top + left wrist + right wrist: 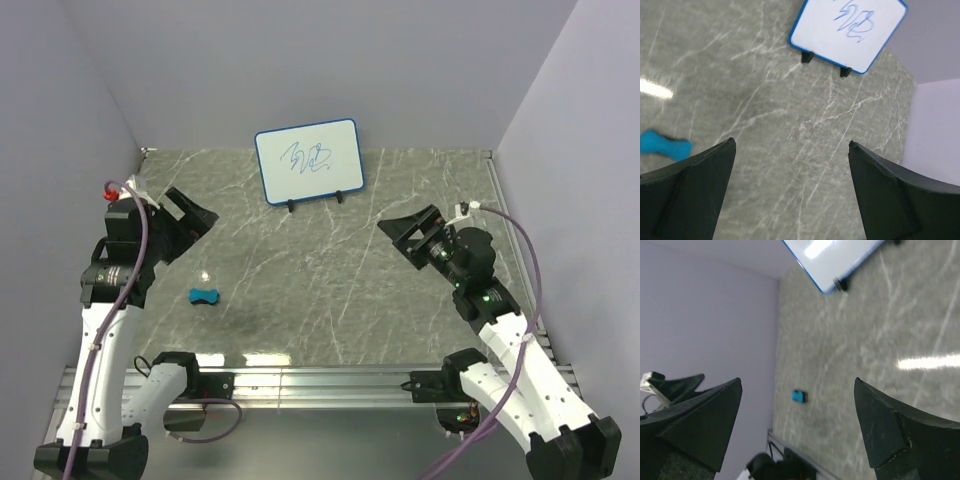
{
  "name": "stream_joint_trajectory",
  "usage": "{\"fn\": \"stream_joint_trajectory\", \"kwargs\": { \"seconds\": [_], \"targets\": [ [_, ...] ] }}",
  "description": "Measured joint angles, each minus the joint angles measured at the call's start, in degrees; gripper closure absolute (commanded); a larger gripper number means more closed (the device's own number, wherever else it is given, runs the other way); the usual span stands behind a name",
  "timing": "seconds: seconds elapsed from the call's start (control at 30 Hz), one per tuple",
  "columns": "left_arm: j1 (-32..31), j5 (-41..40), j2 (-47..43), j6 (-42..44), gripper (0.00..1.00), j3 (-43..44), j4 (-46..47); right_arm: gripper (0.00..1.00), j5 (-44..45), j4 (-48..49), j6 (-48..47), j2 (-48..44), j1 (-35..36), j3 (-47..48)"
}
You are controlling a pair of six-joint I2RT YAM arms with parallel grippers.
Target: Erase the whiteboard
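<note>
The desk [400, 300] carries only two loose things. The larger is the whiteboard [340, 175], which stands upright on two black feet [291, 207] at the middle of the far edge, just in front of the back wall, its face turned toward the arms. The smaller is the blue bone-shaped eraser [204, 296], lying flat toward the near-left corner, close to the left arm. A blue scribble [306, 157] sits at the board's centre, so no wiping has been done.

The left gripper [791, 144] and the right gripper [798, 381] both hover above the desk with fingers spread wide and nothing between them. The step in hand looks like fetching the eraser, and the left arm is the nearer one. It would do well to come straight down over the eraser's narrow waist, close across it, and lift clear before heading for the board. The board looks light on small feet, so a hard push could tip it backward. The right fingers could steady its frame while the left wipes with soft strokes.

Plain lilac walls [300, 60] close in the far, left and right sides. The surface is grey-green stone pattern with white veins, smooth and glossy enough to show streaks of glare. A metal rail [320, 380] along the near edge bears the arm bases.
</note>
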Motion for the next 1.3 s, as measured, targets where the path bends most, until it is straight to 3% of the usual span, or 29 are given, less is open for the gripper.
{"fn": "stream_joint_trajectory", "kwargs": {
  "seconds": [0.27,0.57,0.8,1.0,1.3],
  "targets": [
    [0.0,-1.5,-9.6,-6.8,0.01,-10.1,-5.6,0.01,-1.3,-11.7,-1.5,-4.3,2.1,3.5],
    [0.0,-11.3,-8.2,-10.5,0.01,-12.6,-17.9,0.02,-0.2,-20.7,-7.4,-4.5,2.8,9.5],
    [0.0,-14.3,-8.9,-17.0,0.17,-20.7,-22.2,0.05,-0.3,-25.3,-9.0,-4.4,3.0,9.6],
    [0.0,-16.5,-3.7,-22.1,0.19,-21.6,-20.7,0.05,-0.8,-29.1,-10.4,-4.5,3.0,8.6],
    [0.0,-17.0,9.0,-27.6,0.26,-25.7,-10.4,0.07,-0.6,-34.3,-13.4,-4.4,3.0,8.9]
  ]
}}
